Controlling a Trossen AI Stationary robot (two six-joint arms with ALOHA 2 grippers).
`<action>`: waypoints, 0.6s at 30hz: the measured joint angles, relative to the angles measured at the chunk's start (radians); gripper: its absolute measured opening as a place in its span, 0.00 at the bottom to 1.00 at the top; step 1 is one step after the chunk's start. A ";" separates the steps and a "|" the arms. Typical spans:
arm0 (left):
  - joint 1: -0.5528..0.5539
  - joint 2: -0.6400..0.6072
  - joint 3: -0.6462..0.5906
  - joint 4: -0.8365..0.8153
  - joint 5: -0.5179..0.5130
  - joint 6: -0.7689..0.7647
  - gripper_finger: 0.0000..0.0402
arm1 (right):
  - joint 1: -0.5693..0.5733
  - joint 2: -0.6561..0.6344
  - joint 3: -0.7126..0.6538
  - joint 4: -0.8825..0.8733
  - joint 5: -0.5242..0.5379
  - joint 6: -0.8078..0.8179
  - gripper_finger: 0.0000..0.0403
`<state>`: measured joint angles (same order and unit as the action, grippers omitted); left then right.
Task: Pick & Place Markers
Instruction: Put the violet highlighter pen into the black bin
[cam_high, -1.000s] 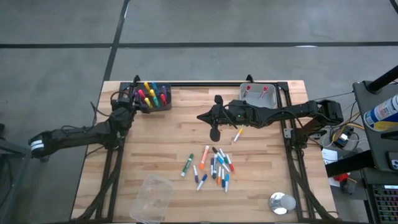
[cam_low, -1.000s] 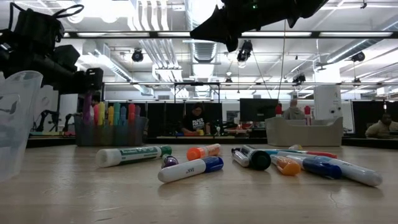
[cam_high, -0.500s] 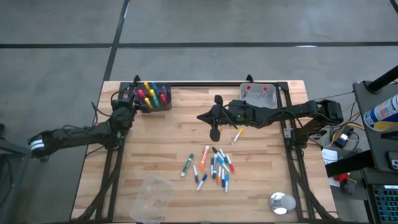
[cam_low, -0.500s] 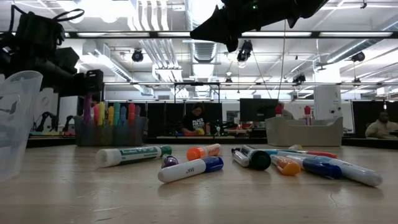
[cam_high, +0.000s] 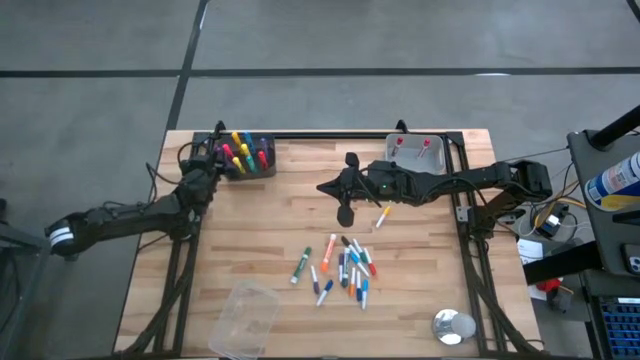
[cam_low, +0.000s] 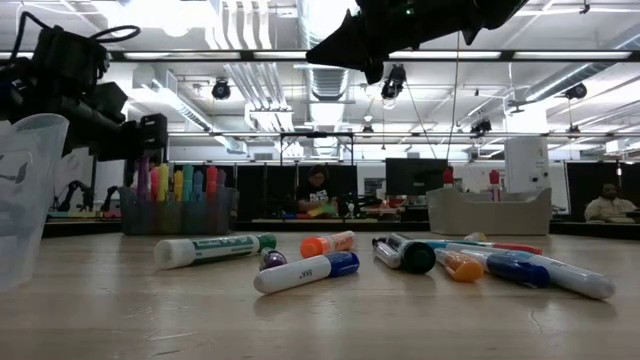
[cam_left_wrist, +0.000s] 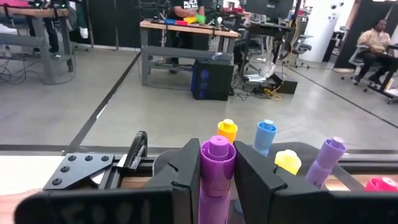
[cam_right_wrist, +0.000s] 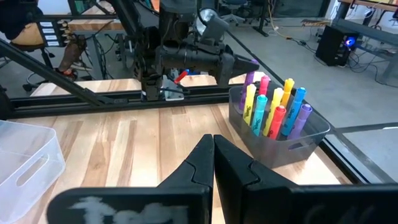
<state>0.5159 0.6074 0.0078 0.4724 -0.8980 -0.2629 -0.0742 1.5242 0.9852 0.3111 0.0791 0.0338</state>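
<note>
Up at the far left corner of the wooden tabletop (cam_high: 260, 240), the left gripper (cam_left_wrist: 217, 163) has its jaws clamped on a purple marker (cam_left_wrist: 217, 167), held upright in the left end of the dark marker bin (cam_high: 245, 158). That bin already holds a bunch of markers standing on end, in pink, yellow, blue, orange and purple; in the left wrist view an orange cap (cam_left_wrist: 227, 130), a blue cap (cam_left_wrist: 266, 129), a yellow cap (cam_left_wrist: 287, 161) and another purple one (cam_left_wrist: 330, 151) stand close behind the held marker.

The right gripper (cam_right_wrist: 213, 155) hangs above the middle of the tabletop with its jaws pressed shut on nothing, its arm reaching in from the right side.

Most of the remaining markers (cam_high: 345, 270) lie scattered in a loose cluster on the near-centre part of the tabletop. A green-capped white marker (cam_high: 301, 264) lies at the cluster's left edge, an orange one (cam_high: 329, 255) just right of it, and blue, red and black ones are mixed together farther right. One single marker (cam_high: 381, 217) lies apart, farther back, near the right gripper.

A pale tray (cam_high: 416, 149) sits at the far right corner with two red-tipped markers in it. A clear plastic container (cam_high: 244, 318) lies at the near left, and a small round metal cup (cam_high: 452, 326) stands at the near right. In the low view, people sit at desks in the room behind.
</note>
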 joint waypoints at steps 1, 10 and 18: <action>0.001 0.003 0.000 0.005 0.000 -0.001 0.19 | 0.000 0.000 0.000 0.000 0.000 0.000 0.02; 0.007 0.052 -0.001 0.007 0.020 -0.024 0.19 | 0.000 0.000 0.000 0.000 0.000 0.000 0.02; 0.013 0.103 -0.002 0.027 0.019 -0.028 0.19 | 0.000 0.000 0.000 0.000 0.000 0.000 0.02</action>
<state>0.5289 0.7100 0.0059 0.4995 -0.8787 -0.2905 -0.0742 1.5242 0.9852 0.3107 0.0792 0.0338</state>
